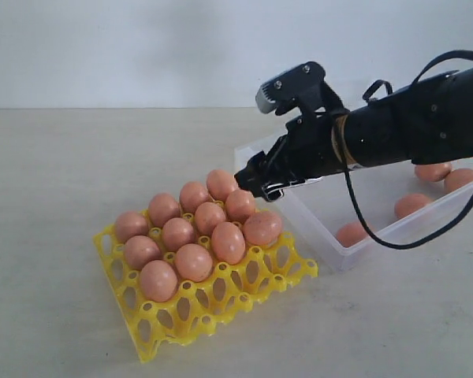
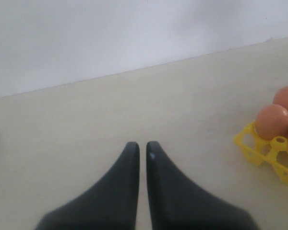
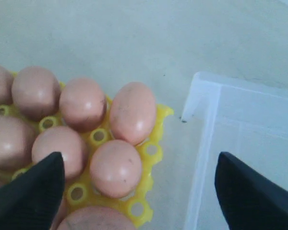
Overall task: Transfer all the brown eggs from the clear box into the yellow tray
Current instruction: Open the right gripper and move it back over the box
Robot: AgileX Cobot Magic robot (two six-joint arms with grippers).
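The yellow tray (image 1: 221, 303) sits at centre-left with several brown eggs (image 1: 193, 260) in its cups. The clear box (image 1: 331, 248) stands to its right, and several more brown eggs (image 1: 412, 205) lie in it. My right gripper (image 1: 256, 181) hovers over the gap between the tray's far right corner and the box's corner. In the right wrist view it (image 3: 139, 160) is open and empty, with the tray's eggs (image 3: 133, 112) and the box corner (image 3: 206, 96) below. My left gripper (image 2: 141, 146) is shut and empty over bare table, with the tray's corner (image 2: 252, 148) off to one side.
A pale table (image 1: 55, 173) carries everything, with a white wall (image 1: 142, 47) behind. The right arm's black cable (image 1: 394, 240) loops down over the box's front wall. The tray's front cups (image 1: 173, 319) hold nothing.
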